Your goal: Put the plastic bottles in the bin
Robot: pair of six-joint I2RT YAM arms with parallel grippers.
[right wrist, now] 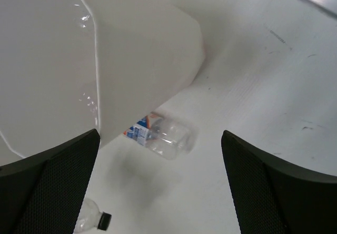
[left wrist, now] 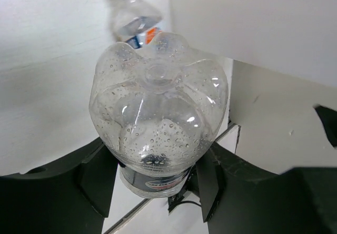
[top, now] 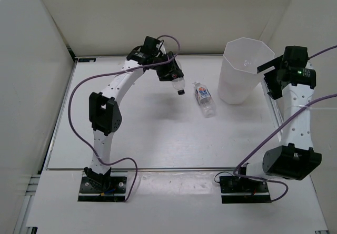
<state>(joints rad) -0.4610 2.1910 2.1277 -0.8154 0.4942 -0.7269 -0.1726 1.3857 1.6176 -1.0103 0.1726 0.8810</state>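
Observation:
My left gripper [top: 171, 73] [left wrist: 155, 184] is shut on a clear plastic bottle [top: 178, 83] [left wrist: 158, 108] with a dark blue label. The bottle is held off the table, its black cap [right wrist: 103, 221] pointing down. A second plastic bottle [top: 205, 99] [left wrist: 132, 17] [right wrist: 160, 134], white cap and white-orange label, lies on the table between that gripper and the bin. The bin [top: 242, 71] [right wrist: 131, 50], tall and translucent white, stands at the back right. My right gripper [top: 269, 80] [right wrist: 160, 160] hangs open beside the bin's right side, holding nothing.
White walls [top: 31, 60] close in the table on the left, back and right. The raised table edge [top: 158, 168] runs just behind the arm bases. A purple cable [top: 79, 87] loops off the left arm.

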